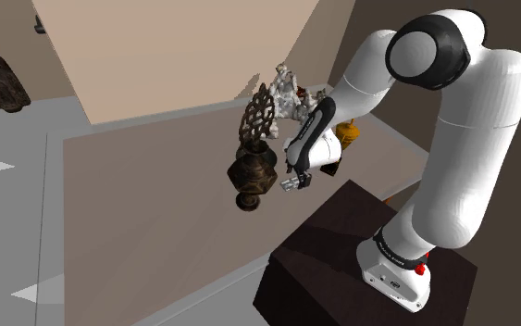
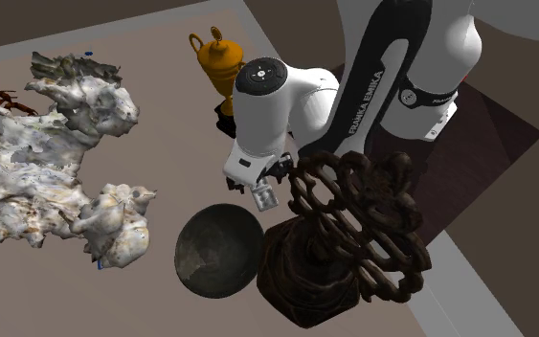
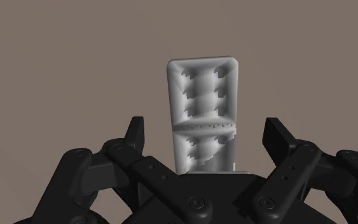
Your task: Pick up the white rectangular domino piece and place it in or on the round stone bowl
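Note:
The domino is a pale grey rectangular tile lying face up on the brown table, its pips showing. My black gripper is open and lowered around it, one finger on each long side with a clear gap to the tile. From the second exterior view the domino lies just under the gripper. The round dark stone bowl sits close beside them. In the shoulder view the gripper hangs low over the table near the stand, with the domino between its tips.
A tall dark urn with a latticed top stands right beside the bowl and gripper. A gold trophy is behind the arm. A large pale rock sculpture lies beyond the bowl. The dark stand borders the table.

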Controlling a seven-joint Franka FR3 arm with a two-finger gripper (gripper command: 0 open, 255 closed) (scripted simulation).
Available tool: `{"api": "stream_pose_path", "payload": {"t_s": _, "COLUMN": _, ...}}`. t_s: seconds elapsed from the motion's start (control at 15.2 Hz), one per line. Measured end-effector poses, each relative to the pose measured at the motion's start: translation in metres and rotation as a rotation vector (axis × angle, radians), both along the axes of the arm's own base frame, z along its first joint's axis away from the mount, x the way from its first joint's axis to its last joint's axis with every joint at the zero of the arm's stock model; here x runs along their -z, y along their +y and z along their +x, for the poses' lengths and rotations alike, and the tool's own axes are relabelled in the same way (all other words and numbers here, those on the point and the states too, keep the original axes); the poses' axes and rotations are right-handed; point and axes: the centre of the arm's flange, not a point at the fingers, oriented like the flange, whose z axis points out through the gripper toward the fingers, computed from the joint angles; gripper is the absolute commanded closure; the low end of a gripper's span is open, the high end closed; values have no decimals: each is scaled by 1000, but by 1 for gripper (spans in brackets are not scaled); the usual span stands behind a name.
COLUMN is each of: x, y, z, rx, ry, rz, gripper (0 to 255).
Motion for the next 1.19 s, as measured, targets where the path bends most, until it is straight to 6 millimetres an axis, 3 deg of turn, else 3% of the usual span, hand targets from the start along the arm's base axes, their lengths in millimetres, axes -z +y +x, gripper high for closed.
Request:
{"api": "stream_pose_path", "payload": {"t_s": 0.2, "x": 13, "y": 0, "z": 0, "rx": -1, "ry": 0, "rz": 0, "gripper": 0}}
{"api": "stream_pose_path", "payload": {"t_s": 0.53, "x": 14, "y": 0, "z": -1, "rx": -1, "ry": 0, "rz": 0, "gripper": 0}}
{"api": "stream_pose_path", "payload": {"t_s": 0.59, "x": 14, "y": 0, "z": -1, "rx": -1, "ry": 0, "rz": 0, "gripper": 255}}
{"api": "stream_pose_path", "payload": {"t_s": 1.19, "x": 13, "y": 0, "z": -1, "rx": 0, "ry": 0, "rz": 2, "gripper": 255}}
